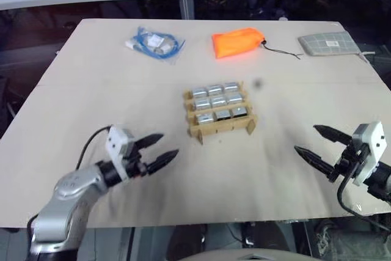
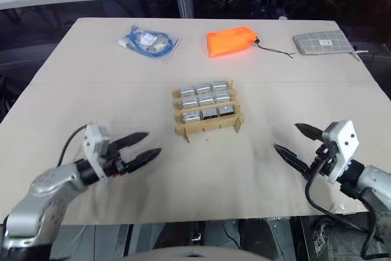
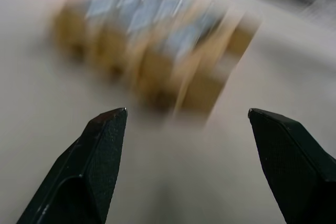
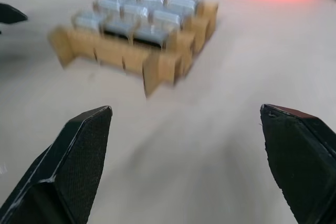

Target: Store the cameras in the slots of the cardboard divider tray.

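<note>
A: Where is the tray (image 1: 220,113)?

B: In the middle of the table (image 1: 73,90), resting flat, its strip ends sticking out at the sides.

A: And the cameras (image 1: 219,101)?

B: In the tray's slots, three rows of three. Every slot I can see has a silver-grey box in it, tops showing.

A: Left tool (image 1: 158,149)?

B: It hangs over the near left part of the table, pointing toward the tray. Its two black fingers stand apart with nothing between them. It is well apart from the tray.

A: Right tool (image 1: 313,142)?

B: Over the near right part of the table, pointing in toward the tray. Its fingers are spread wide and it holds nothing. It is also well apart from the tray.

A: So the tray sits between the two tools?

B: Yes, between them and a little farther back on the table.

A: What else lies on the table?

B: Along the far edge there is a clear packet with a coiled blue cable (image 1: 154,43) at the left, an orange bag (image 1: 237,43) with a dark cord near the middle, and a grey checked pouch (image 1: 328,43) at the right. All three are well apart from the tray.
</note>
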Available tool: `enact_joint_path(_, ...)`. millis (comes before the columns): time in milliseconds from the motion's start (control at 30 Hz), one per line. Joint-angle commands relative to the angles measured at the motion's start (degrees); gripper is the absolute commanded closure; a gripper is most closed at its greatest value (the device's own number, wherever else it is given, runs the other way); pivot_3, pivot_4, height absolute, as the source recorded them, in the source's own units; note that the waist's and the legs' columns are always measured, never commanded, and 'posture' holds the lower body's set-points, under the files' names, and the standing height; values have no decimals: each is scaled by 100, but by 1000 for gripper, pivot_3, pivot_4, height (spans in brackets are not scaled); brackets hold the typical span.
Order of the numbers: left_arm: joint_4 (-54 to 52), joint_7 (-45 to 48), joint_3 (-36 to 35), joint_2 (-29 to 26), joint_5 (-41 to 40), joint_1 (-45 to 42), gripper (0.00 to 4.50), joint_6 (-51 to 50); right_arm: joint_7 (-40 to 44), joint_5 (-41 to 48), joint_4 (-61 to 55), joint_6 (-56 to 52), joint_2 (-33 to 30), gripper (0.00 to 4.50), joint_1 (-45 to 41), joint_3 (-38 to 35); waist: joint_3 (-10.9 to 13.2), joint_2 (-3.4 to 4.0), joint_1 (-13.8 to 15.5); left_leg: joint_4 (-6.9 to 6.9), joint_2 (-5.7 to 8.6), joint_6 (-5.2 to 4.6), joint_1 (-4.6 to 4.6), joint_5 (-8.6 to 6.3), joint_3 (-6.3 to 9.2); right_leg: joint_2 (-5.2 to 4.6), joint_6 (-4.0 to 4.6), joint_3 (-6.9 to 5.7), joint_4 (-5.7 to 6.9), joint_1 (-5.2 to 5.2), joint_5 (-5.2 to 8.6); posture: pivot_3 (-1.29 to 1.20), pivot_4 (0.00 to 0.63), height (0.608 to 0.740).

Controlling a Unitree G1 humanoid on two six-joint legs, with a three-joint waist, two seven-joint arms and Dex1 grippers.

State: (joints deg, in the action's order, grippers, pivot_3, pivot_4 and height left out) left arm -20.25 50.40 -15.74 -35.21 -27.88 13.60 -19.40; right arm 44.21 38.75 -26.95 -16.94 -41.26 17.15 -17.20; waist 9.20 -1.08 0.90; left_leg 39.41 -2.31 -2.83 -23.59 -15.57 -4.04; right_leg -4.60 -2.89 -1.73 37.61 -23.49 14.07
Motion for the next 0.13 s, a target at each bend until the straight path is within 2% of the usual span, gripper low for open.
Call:
enact_joint_path(33, -205, -104, -103, 52, 397, 432, 683, 628, 666, -437, 707, 832, 138, 0, -93, 75, -3, -2, -10, 0, -1, 0, 4, 0, -3, 0, 1, 3, 1, 1, 0, 0, 150, 740)
enact_joint_path(133, -285, -207, -12, 133, 543, 667, 683, 847, 959, -585, 1159, 1087, 202, 0, -184, 115, -3, -1, -9, 0, -5, -1, 5, -1, -6, -1, 2, 6, 1, 1, 0, 0, 150, 740)
